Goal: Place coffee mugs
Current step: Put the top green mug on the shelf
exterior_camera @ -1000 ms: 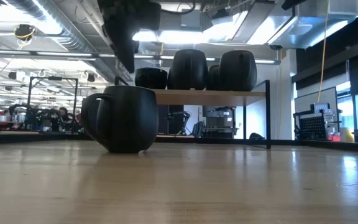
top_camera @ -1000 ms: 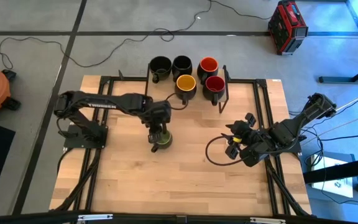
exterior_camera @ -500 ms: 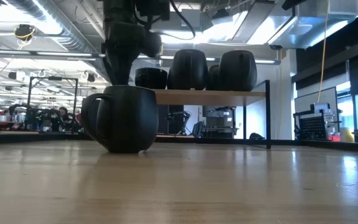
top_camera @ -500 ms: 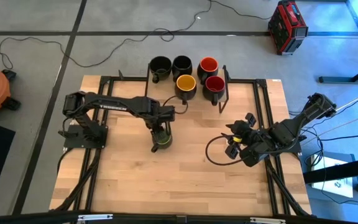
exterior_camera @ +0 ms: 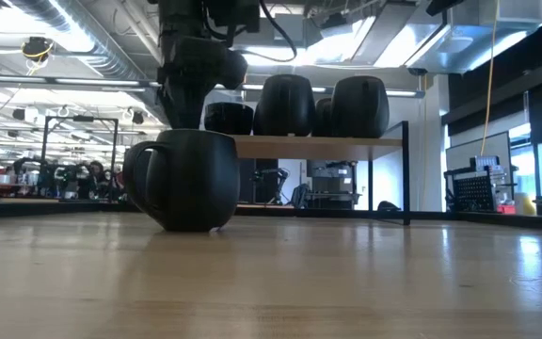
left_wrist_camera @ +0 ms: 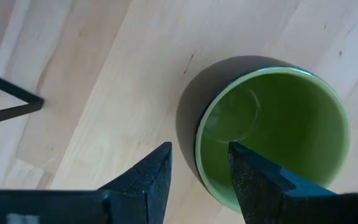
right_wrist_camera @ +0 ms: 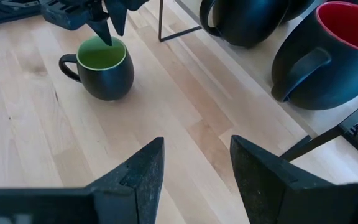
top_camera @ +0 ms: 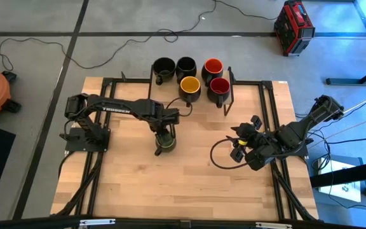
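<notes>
Two dark fingers [left_wrist_camera: 253, 180] parted narrowly, straddling the near wall of the green mug [top_camera: 165, 145]: one over the opening, one beyond the black wall, tips still just above the rim, not yet pressed shut on it. Judged a rim pinch, chosen since the round body looks too broad for so small a spread. Left gripper [left_wrist_camera: 199, 163] pointing straight down over the cup, arm reaching in from the left side of the table [top_camera: 189, 191]. Green mug upright on the bare wood near the table's middle, handle turned sideways, glossy green within and matte black outside, empty. Five other mugs [top_camera: 189, 86] clustered close together on the raised shelf [exterior_camera: 318, 143] at the far edge: two black inside, one yellow, one orange-red, one dark red; likely the spot meant for the sixth. Right gripper [right_wrist_camera: 194, 163] held raised at the right side of the table, fingers apart and holding nothing, clear of the work.
</notes>
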Robot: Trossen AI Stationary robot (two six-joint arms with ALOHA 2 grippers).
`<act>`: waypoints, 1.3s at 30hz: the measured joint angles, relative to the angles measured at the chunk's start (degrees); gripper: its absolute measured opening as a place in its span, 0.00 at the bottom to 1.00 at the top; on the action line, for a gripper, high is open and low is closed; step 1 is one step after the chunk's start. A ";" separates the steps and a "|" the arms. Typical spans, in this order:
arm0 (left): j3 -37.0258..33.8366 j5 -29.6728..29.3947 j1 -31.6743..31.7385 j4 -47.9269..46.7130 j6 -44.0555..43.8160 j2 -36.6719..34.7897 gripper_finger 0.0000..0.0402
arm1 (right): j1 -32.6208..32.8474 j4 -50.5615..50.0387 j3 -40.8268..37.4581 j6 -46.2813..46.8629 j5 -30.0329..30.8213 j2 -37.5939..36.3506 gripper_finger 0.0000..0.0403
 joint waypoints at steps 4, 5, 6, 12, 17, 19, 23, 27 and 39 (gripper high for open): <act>-0.09 0.12 -0.59 -2.68 1.46 -2.35 0.38 | 0.00 -0.03 0.00 0.00 0.00 0.00 0.43; -0.09 0.08 -1.00 -2.79 1.48 -3.76 0.38 | -0.01 -0.03 0.00 0.00 -0.09 0.00 0.43; -0.09 -0.07 -1.61 -2.79 1.48 -5.22 0.38 | -0.02 -0.04 0.00 0.00 -0.38 0.00 0.43; -0.34 -9.05 -8.62 1.09 1.63 -13.72 0.37 | 0.00 -0.09 0.00 -0.09 -0.44 0.00 0.43; -7.88 -16.49 -15.71 8.98 -0.36 -21.64 0.37 | -0.02 -0.13 0.00 -0.31 -0.39 0.00 0.43; -12.33 -17.39 -17.88 11.31 -2.31 -25.20 0.38 | -0.02 -0.13 0.00 -0.27 0.01 0.00 0.43; -19.37 -18.10 -19.98 12.99 -9.44 -30.91 0.40 | -0.02 -0.01 0.00 1.05 0.70 0.00 0.43; -24.17 -16.41 -19.83 12.96 -12.27 -34.25 0.47 | 0.00 0.09 0.00 2.11 2.41 0.00 0.43; -29.26 -14.67 -31.65 19.42 -13.66 -34.68 0.53 | -0.02 -0.09 0.00 4.24 4.67 0.00 0.43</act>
